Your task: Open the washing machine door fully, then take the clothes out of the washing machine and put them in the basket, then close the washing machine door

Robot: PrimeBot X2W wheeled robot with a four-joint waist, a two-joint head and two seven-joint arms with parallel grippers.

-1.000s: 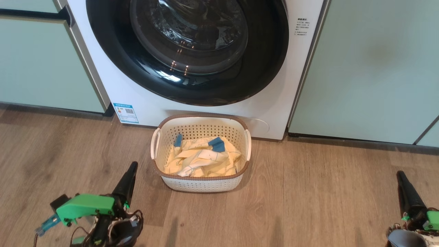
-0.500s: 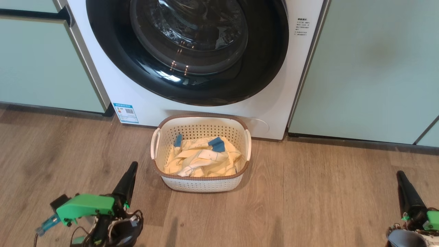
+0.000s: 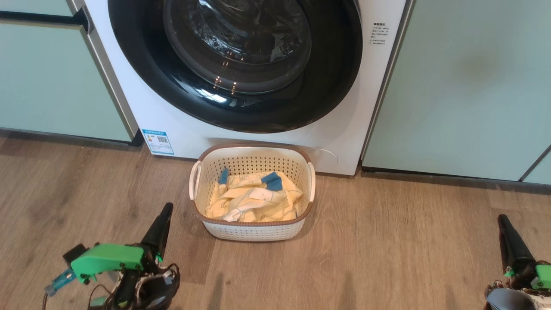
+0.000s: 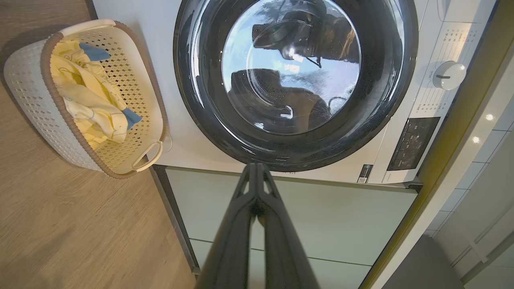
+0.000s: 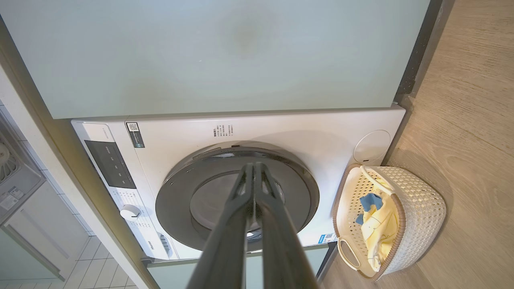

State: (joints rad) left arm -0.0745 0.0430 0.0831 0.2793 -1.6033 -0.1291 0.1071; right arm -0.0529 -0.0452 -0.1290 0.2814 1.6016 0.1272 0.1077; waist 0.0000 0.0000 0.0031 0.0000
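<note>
Head view puts the left gripper (image 3: pixel 166 212) at the lower left, its two dark fingers pressed together and empty, pointing up-frame with a slight lean to the right. The right gripper (image 3: pixel 503 224) sits at the lower right edge, likewise closed on nothing. Just up and right of the left gripper stands the basket (image 3: pixel 254 147) on the floor, long axis running across the frame, with the clothes (image 3: pixel 254 201) heaped inside. The left arm is much the nearer to it. Above the basket, at top centre, the door (image 3: pixel 258 117) looks shut flush against the machine (image 3: pixel 185 133). Judged from this, every step seems done, and both arms hang low, well clear of the door.
</note>
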